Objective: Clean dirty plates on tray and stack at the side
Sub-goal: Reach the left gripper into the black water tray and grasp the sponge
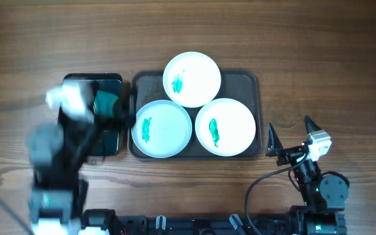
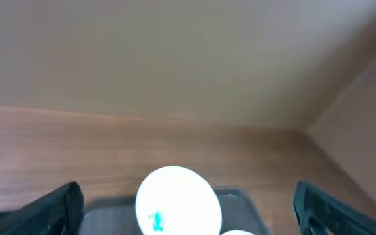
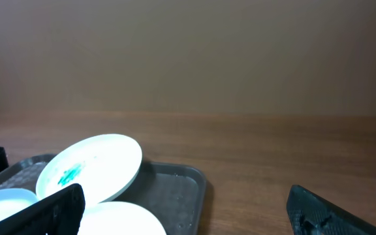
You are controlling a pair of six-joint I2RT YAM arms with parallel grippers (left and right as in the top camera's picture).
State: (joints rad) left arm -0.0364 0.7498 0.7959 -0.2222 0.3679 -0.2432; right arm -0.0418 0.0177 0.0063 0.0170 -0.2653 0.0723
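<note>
Three white plates with green-teal smears lie on the dark tray (image 1: 250,79): a far plate (image 1: 192,79), a left plate (image 1: 162,128) and a right plate (image 1: 224,126). The far plate rests tilted on the other two. My left gripper (image 1: 121,112) is blurred, open and empty, at the tray's left edge above the green sponge (image 1: 104,102). The left wrist view shows its jaws (image 2: 188,219) wide apart, facing the far plate (image 2: 178,196). My right gripper (image 1: 290,132) is open and empty, right of the tray. The right wrist view shows its jaws (image 3: 188,219), the tilted far plate (image 3: 90,166) and the tray (image 3: 181,189).
A smaller black tray (image 1: 113,145) holding the sponge sits left of the big tray, mostly under my left arm. Bare wooden table (image 1: 318,59) lies around the trays. A cable (image 1: 256,186) runs by the right arm's base.
</note>
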